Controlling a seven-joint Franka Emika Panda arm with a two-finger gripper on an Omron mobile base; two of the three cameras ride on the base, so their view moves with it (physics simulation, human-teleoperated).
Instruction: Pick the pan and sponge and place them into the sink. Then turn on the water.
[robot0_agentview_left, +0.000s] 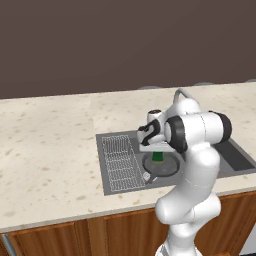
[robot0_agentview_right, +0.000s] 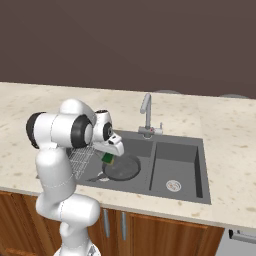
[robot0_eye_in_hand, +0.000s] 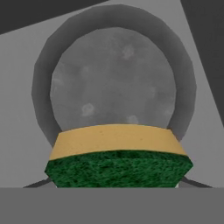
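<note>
- Gripper (robot0_agentview_left: 158, 152) is hanging over the left basin of the sink (robot0_agentview_right: 190, 145), jaws closed around the sponge (robot0_eye_in_hand: 118, 159), which is sitting in the grasp directly above the pan (robot0_agentview_right: 121, 168).
- Pan is already lying flat in that basin, next to the wire rack (robot0_agentview_left: 119, 162).
- Sponge is looking light, soft and squashy, so a side pinch on the green and yellow edges is suiting it.
- Faucet (robot0_agentview_right: 146, 114) is standing behind, dry.

Matt mottled iron pan (robot0_eye_in_hand: 113, 83), rough green sponge (robot0_eye_in_hand: 118, 168), speckled stone counter (robot0_agentview_left: 50, 145)
</note>
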